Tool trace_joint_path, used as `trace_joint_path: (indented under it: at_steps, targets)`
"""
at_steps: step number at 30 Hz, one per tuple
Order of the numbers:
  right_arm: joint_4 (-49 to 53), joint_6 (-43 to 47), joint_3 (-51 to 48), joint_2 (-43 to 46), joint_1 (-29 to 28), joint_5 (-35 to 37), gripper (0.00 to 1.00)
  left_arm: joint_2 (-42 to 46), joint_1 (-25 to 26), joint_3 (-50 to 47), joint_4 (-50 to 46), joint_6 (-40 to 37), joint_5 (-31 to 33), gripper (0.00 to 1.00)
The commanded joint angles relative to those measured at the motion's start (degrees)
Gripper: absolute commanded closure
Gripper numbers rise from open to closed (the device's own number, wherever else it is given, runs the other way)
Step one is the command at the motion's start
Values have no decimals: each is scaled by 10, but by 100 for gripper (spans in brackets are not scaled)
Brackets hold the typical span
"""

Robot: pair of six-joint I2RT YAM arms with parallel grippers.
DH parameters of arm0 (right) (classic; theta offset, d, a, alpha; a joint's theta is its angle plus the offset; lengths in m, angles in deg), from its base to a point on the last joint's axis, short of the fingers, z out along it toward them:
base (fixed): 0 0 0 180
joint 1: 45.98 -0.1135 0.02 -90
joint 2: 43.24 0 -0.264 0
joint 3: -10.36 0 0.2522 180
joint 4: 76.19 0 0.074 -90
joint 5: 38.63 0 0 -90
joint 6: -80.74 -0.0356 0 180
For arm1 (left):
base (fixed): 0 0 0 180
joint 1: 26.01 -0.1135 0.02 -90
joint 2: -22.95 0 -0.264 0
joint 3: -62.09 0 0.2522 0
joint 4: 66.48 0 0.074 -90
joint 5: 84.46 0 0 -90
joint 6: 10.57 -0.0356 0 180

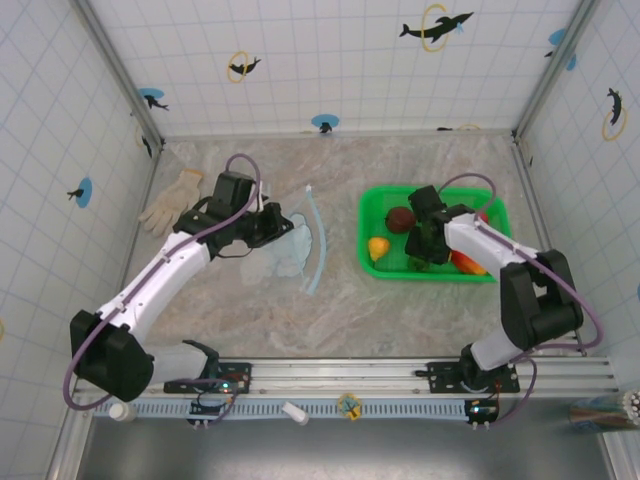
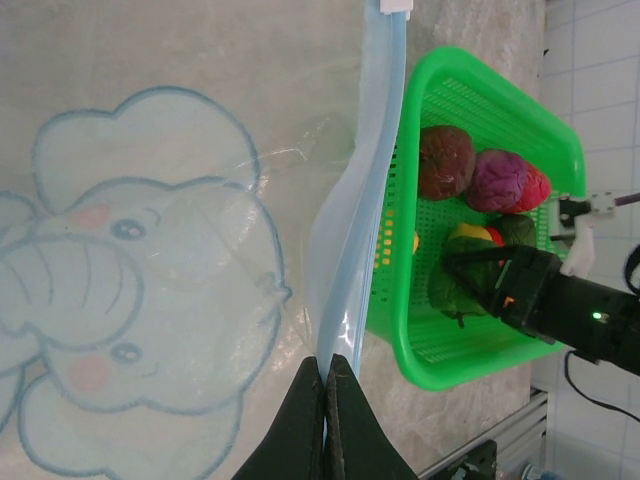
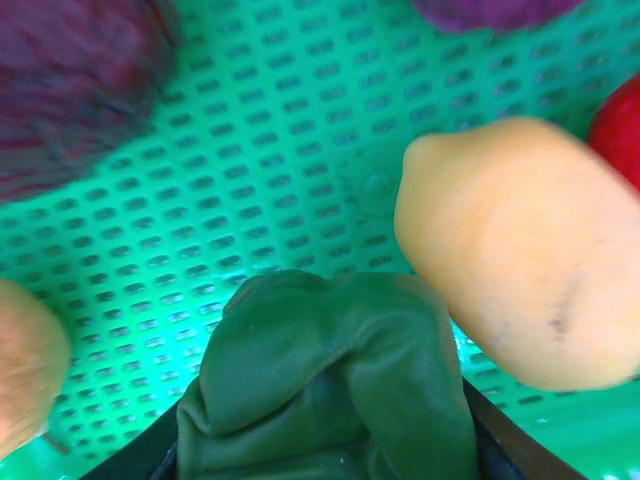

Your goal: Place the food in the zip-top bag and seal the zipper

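Lengthwise, the thin pale-blue zipper strip point(image 1: 320, 240) is laid far-to-near along the basket-facing edge of the clear elephant-printed zip-top bag point(image 2: 150, 280), flat on the surface point(image 1: 400, 310), and is not held by the left gripper point(image 2: 326, 372). Inside the green mesh basket point(image 1: 366, 235), a dark-green toy vegetable point(image 3: 320, 370) is clamped by the right gripper point(image 3: 330, 450).

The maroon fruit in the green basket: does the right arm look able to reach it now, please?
Probably not yet: the right tool grips the green vegetable, though the maroon fruit lies uncovered beside it.
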Motion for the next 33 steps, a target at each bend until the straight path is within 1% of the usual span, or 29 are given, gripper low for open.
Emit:
trace_joint_path:
  at_steps: [1,4,8,10,13,18,23,26,29,31,32,33]
  targets:
    - [-4,52,49,68,-3,-9,63,-14,2,20,27,14,-37,100]
    - [-28,84,73,109,-19,-54,64,-22,2,26,42,19,-54,100]
    - [-118,93,69,158,-41,-180,64,-32,2,29,56,27,-70,100]
    - [-166,79,66,163,-58,-251,64,-34,2,29,63,31,-80,100]
    - [-208,67,78,148,-102,-286,64,-34,2,30,75,35,-94,100]
    - [-256,54,106,102,-167,-287,63,-29,2,34,77,36,-99,100]
    - [-264,41,138,46,-197,-277,62,-24,2,39,78,36,-101,100]
    - [-247,41,157,11,-211,-266,63,-22,2,46,81,40,-100,100]
    - [-200,49,181,-19,-225,-220,63,-19,2,51,111,54,-112,100]
    - [-187,45,188,-32,-227,-209,62,-17,2,58,121,60,-116,100]
    - [-183,41,189,-36,-228,-203,61,-14,2,56,130,65,-119,100]
    - [-181,38,190,-39,-227,-202,56,-11,2,53,141,72,-124,100]
